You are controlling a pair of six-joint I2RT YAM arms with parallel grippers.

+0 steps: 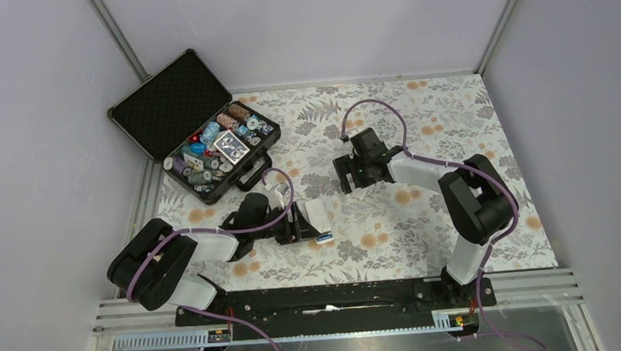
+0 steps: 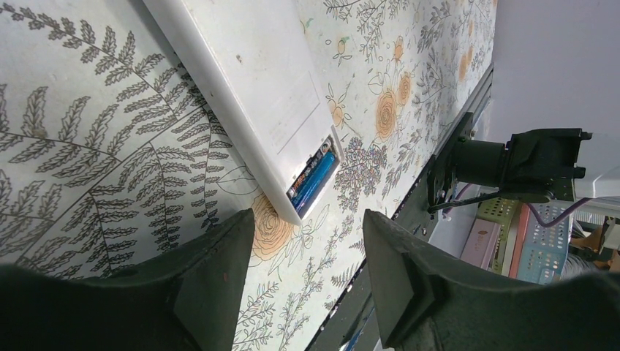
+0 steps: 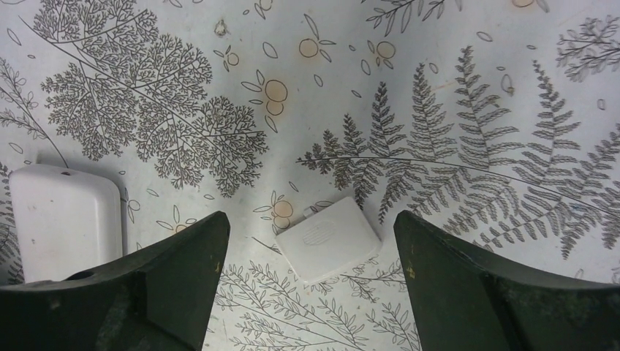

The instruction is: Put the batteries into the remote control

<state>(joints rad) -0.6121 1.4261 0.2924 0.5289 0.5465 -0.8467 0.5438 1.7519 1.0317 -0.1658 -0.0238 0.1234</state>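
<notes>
The white remote control lies back up on the floral cloth, also seen in the top view. Its battery compartment is open at the near end. The blue battery and a dark battery lie side by side inside it. My left gripper is open and empty, just short of that end, left of the remote in the top view. My right gripper is open and empty, low over a small white battery cover that lies between the fingers. The remote's far end shows at the left.
An open black case of thread spools and other small things stands at the back left. The black arm-mount rail runs along the near edge. Grey walls close in the back and sides.
</notes>
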